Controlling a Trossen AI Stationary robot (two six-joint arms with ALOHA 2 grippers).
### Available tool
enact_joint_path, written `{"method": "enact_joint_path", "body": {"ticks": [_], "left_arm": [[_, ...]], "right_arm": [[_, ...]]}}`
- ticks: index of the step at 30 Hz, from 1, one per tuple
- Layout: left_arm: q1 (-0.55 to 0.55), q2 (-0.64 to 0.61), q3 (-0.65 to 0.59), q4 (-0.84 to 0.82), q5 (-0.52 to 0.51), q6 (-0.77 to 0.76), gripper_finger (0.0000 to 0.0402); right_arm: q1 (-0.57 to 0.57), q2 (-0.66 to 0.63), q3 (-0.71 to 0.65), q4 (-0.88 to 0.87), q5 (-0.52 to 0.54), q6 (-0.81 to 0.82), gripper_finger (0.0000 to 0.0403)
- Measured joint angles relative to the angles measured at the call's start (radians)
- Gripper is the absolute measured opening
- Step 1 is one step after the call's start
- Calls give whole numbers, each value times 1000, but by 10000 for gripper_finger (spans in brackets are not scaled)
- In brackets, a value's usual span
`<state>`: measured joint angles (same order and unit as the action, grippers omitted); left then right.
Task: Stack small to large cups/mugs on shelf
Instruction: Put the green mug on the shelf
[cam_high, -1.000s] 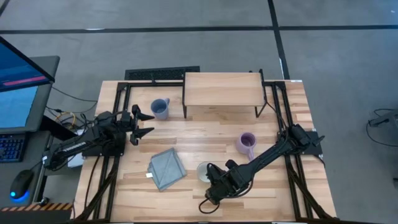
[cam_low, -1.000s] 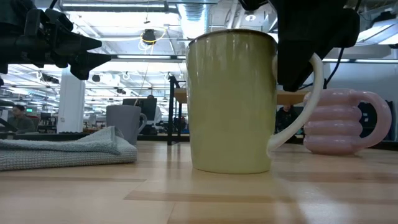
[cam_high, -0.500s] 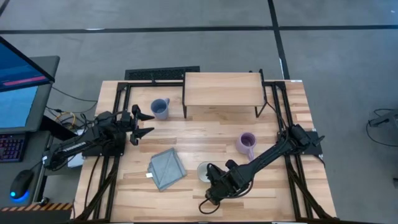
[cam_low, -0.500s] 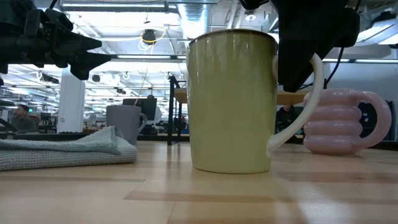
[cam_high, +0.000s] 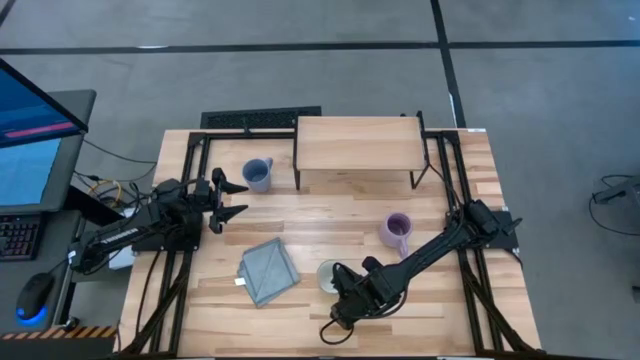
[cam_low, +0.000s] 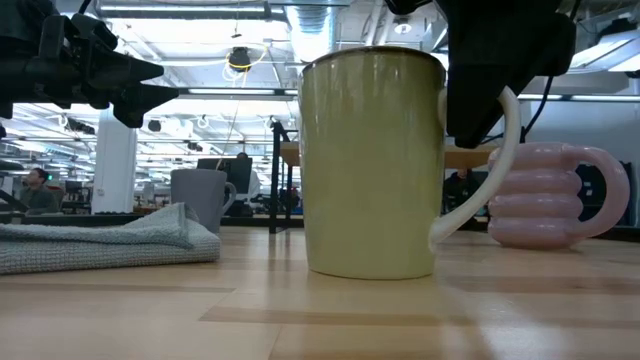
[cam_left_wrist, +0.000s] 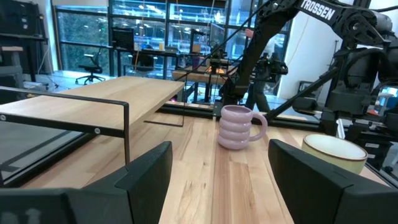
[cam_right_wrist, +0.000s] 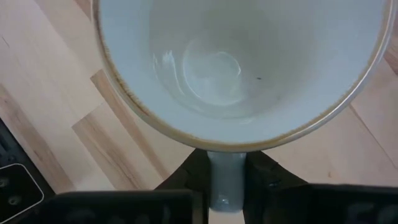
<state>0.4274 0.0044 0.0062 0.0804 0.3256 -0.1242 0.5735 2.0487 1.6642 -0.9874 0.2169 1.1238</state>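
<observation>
Clearly the right gripper (cam_right_wrist: 227, 186) is closed on the handle of the cream mug (cam_high: 328, 274), standing just right of the cloth (cam_high: 268, 270); rigid, glazed, probably slippery and breakable, so that handle seems the surest hold.

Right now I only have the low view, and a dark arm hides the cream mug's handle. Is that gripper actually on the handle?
Observer: Yes. The right wrist view shows the right gripper closed on the handle of the cream mug, one finger on each side.
Operator: Which arm is at the top left of my picture?
Observer: The left gripper. From above it is open and hovers beside the blue mug.
Operator: Is any mug on the shelf yet?
Observer: No. From above, the shelf carries no mug, and the purple mug sits off it.
</observation>
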Motion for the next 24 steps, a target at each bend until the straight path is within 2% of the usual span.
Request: {"method": "enact_joint_path", "body": {"ticks": [13,24], "left_arm": [[0,0,0,0,0,0,257],[0,0,0,0,0,0,257]], "right_arm": [[-2,-5,1,-12,35,1,64],[-18,-7,129,-275,53,43,64]]}}
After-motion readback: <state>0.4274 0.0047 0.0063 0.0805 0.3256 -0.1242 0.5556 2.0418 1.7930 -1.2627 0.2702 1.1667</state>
